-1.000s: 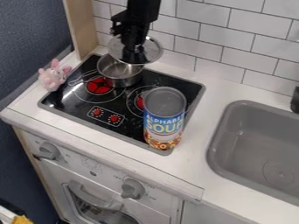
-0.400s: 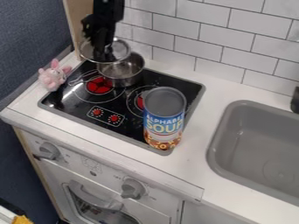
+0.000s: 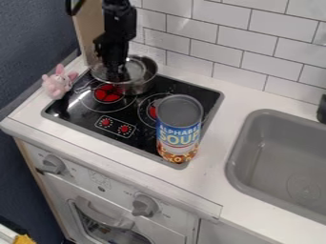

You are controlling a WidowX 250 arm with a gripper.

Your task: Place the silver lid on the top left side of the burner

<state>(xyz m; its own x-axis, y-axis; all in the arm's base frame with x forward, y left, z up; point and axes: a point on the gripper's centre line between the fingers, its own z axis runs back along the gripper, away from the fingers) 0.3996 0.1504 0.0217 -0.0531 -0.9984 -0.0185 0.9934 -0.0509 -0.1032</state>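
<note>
With the black cooktop [image 3: 70, 107] taken as a clock face seen from the camera, the hand [image 3: 115, 75] is seen between 11 and 12 o'clock, hung down from the arm at the top edge. It is closed on the silver lid [image 3: 136, 69], which is gripped near its middle. The lid is held over the far left part of the cooktop, and the left part of the opening of the metal pot [image 3: 144, 87] is overlapped by it in this view. Whether the pot is touched by the lid cannot be told.

The pot is set upright near 12 o'clock on the cooktop. A red burner [image 3: 108, 93] is shown at about 10 o'clock, toward the near left of the pot. A second red burner [image 3: 152, 112], closer to the middle, is partly hidden by the soup can [image 3: 179, 136], which is stood upright at 4 o'clock. Two small red dials [image 3: 115, 125] are marked at 7 o'clock.

Just beside the cooktop, at 10 o'clock, a pink plush toy [image 3: 58, 83] is seated on the white desk [image 3: 207, 178]. Well out toward 4 o'clock, a grey sink [image 3: 255, 155] is set into the desk. Below the front edge, toward 6 and 7 o'clock, a white oven front [image 3: 96, 178] with grey knobs [image 3: 145, 205] and a handle [image 3: 98, 215] is seen.
</note>
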